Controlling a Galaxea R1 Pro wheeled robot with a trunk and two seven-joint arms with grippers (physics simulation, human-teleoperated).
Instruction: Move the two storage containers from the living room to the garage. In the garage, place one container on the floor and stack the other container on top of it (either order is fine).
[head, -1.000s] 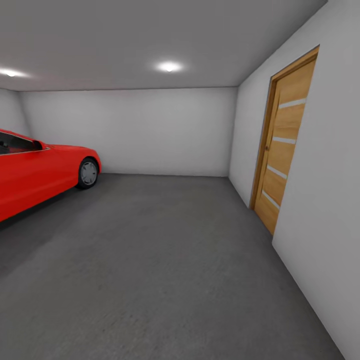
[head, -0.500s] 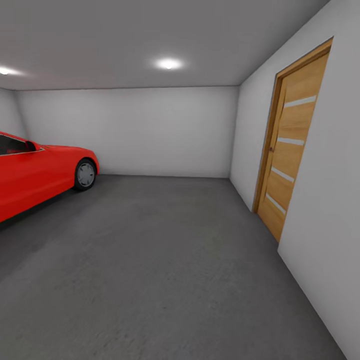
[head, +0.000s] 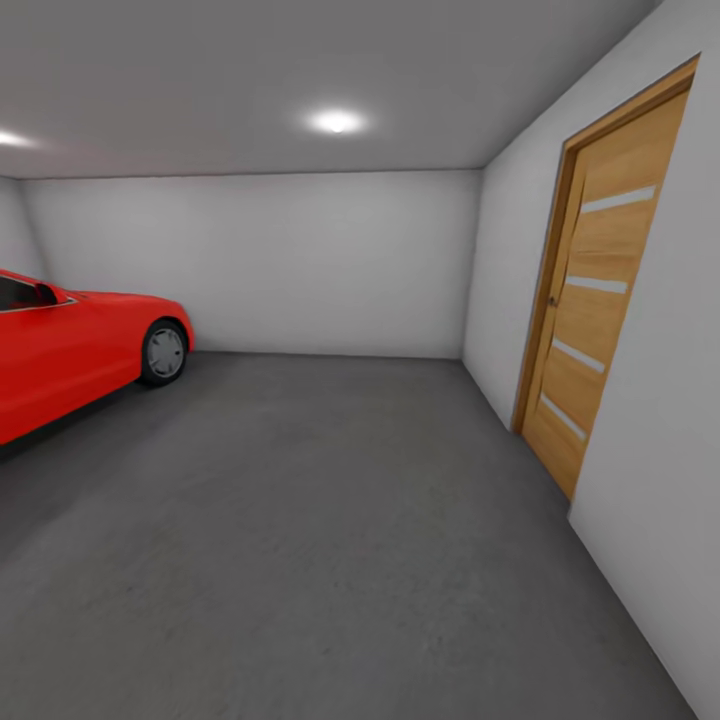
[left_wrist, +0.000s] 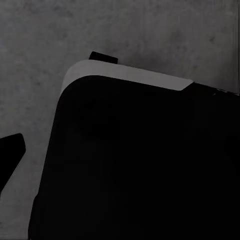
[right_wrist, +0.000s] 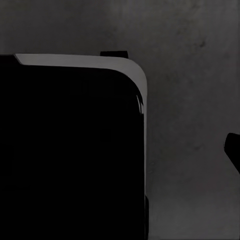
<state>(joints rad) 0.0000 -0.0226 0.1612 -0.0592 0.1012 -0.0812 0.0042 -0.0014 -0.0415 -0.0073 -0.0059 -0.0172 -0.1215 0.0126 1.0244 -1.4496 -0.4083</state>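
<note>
The robot faces the garage (head: 260, 260), with bare concrete floor (head: 300, 540) ahead, a red car (head: 70, 345) at left and a wooden door (head: 600, 290) at right. No container shows here, and I cannot tell whether either gripper is clenched or released. Drifting left risks clipping the car; hugging the right wall risks catching the door frame.

No readable txt anywhere from where I'm driving. Red car (head: 70, 345): no plate, badge or brand mark I can make out. Wooden door (head: 600, 290): plain panels w/ pale strips, no sign or no. on it. Walls (head: 260, 260) & floor (head: 300, 540): no labels, no markings. Wrist cams: dark body over grey concrete, nothing printed that I can read.
</note>
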